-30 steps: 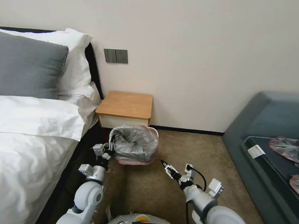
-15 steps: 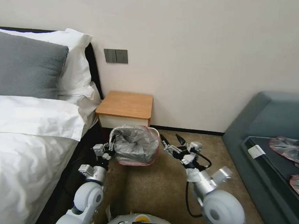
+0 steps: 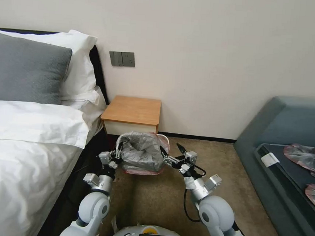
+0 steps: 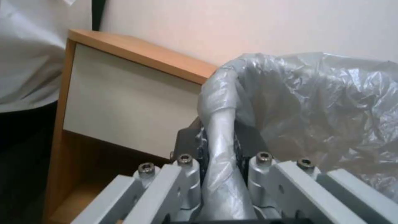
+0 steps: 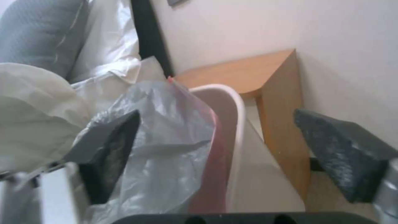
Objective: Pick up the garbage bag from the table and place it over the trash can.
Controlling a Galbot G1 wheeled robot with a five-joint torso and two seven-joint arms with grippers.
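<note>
Mid-frame, the left hand (image 3: pixel 117 155) pinched the garbage bag (image 3: pixel 140 153) at the trash can (image 5: pixel 234 130) rim; the right hand (image 3: pixel 170 152) straddled the opposite edge, spread wide, bare carpet (image 3: pixel 165 198) below.

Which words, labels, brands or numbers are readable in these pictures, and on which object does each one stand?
None can be read.
White label on the sofa: too small to read.
Wall switch plate: no print visible.
Garbage bag, trash can and table: no text visible.
</note>
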